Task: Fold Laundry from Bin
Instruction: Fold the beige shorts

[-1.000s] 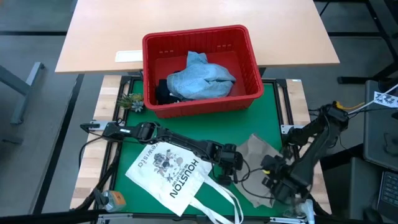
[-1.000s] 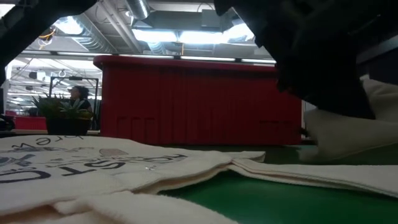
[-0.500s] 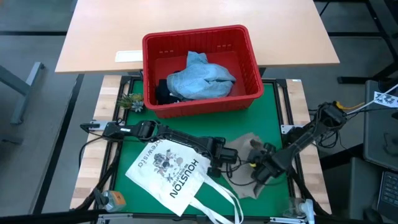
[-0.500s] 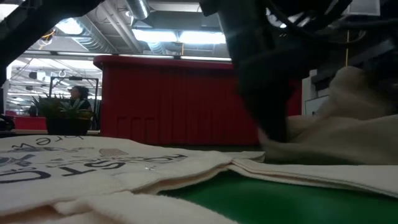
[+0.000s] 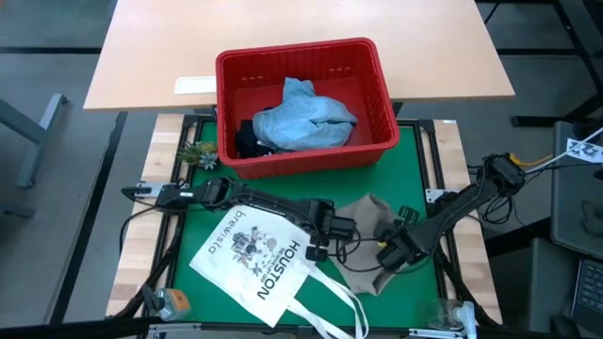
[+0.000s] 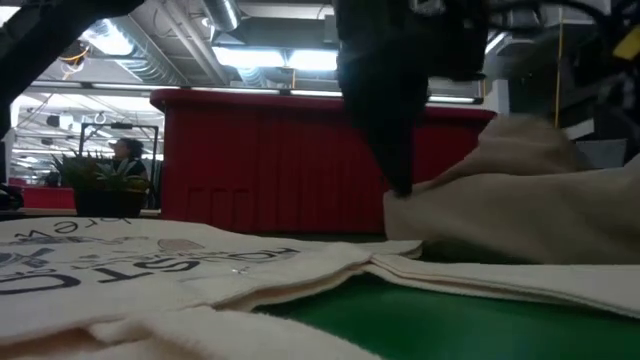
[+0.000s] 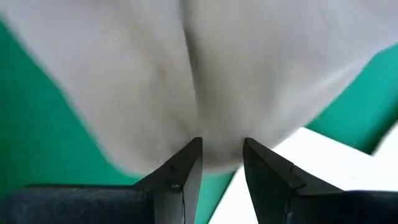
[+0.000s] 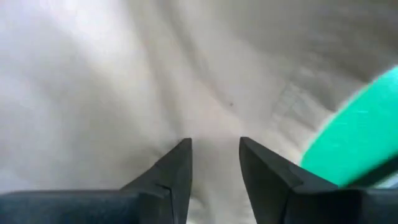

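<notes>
Beige cloth [image 5: 369,218] is being pinched at its edges by both the left gripper [image 5: 332,233] and right gripper [image 5: 396,247], just in front of the red bin [image 5: 236,113] on the bench [image 5: 203,202].

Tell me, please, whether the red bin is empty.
Not empty: the red bin holds crumpled light blue denim and a dark garment.

the bin [image 5: 303,104] sits at the back of the bench [image 5: 405,188], laundry [image 5: 303,120] inside it. in front, a tote bag [image 5: 256,256] lies left, a crumpled cloth [image 5: 369,218] right, between both pincers.
</notes>
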Available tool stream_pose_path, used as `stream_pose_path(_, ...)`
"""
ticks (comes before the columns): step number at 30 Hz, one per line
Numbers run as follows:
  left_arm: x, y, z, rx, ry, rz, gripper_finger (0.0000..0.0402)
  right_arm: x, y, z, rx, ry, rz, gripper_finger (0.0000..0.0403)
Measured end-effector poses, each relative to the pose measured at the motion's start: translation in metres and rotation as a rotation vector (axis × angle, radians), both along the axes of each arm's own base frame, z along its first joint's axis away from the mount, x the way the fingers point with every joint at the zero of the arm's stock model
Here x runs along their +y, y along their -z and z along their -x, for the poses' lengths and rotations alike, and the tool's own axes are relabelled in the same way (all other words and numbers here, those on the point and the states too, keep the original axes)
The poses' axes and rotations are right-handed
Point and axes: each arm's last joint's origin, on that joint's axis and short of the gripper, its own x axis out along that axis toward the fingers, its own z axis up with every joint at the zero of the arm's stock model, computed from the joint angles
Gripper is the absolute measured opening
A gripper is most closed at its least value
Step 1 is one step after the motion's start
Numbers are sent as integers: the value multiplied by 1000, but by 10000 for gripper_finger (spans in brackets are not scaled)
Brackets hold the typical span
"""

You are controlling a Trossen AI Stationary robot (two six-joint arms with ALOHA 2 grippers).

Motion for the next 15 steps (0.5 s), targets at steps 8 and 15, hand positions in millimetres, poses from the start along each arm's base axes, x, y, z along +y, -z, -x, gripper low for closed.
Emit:
stream_pose_path(8,2,-46,11,-108,-27,14,112,-3,-49,-3,-88,-45,121,134)
stream_pose_path(15,5,-78,20,-184,-8,-13,112,-15,-85,-4,-333,-96,145,133)
